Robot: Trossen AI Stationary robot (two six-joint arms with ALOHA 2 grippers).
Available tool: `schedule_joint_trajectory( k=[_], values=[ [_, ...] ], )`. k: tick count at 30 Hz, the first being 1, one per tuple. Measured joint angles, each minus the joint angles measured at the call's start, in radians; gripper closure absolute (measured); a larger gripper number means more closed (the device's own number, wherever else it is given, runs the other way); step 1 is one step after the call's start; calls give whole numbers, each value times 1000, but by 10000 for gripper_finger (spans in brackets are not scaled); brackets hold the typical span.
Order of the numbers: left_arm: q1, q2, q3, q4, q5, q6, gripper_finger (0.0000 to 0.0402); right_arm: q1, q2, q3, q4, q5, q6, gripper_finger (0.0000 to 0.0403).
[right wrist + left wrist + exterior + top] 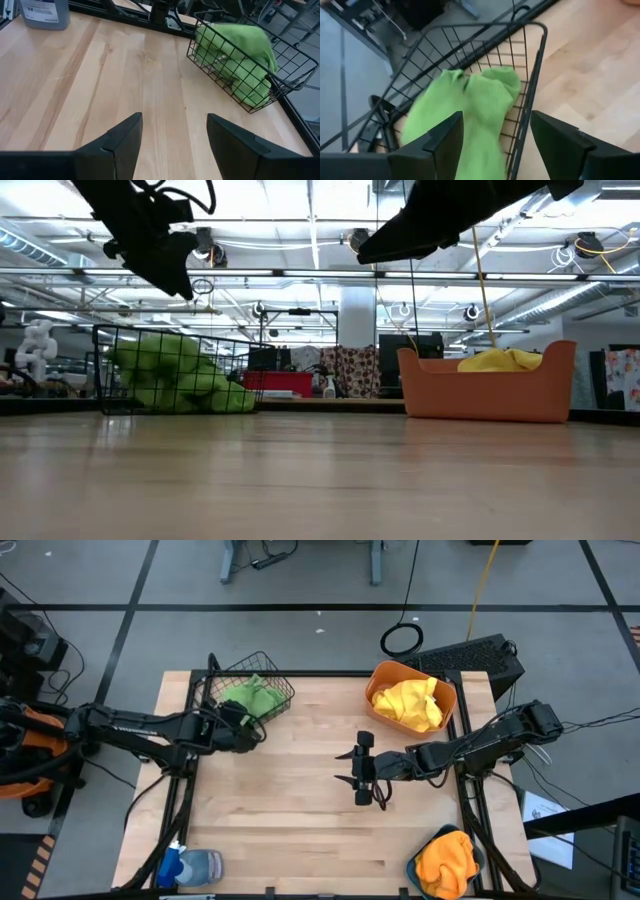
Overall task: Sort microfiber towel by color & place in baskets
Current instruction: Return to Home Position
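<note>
Green towels (252, 697) lie heaped in the black wire basket (285, 690) at the far left; they also show in the left wrist view (480, 100) and the low view (180, 375). My left gripper (495, 125) is open and empty, well above the basket's near side (175, 275). Yellow towels (410, 703) lie in the orange basket (378, 675) at the far right. An orange towel (447, 862) fills the teal basket (412, 862) at the near right corner. My right gripper (360, 772) is open and empty above the bare middle of the table.
A blue-and-white bottle (195, 865) lies at the table's near left corner. The wooden tabletop (300, 820) is bare between the baskets. A black frame rail (330, 673) runs along the table's far edge.
</note>
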Motion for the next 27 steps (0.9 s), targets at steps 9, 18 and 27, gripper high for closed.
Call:
schedule_joint_trajectory(
  k=[9,18,27],
  values=[
    [-50,0,25,39,-32,92,166,0,0,0,-3,2,-6,188],
    [-106,0,29,177,-33,211,166,0,-29,0,-8,106,-36,188],
    [-171,0,29,505,86,536,174,-11,-98,1,-5,132,-159,197]
  ],
)
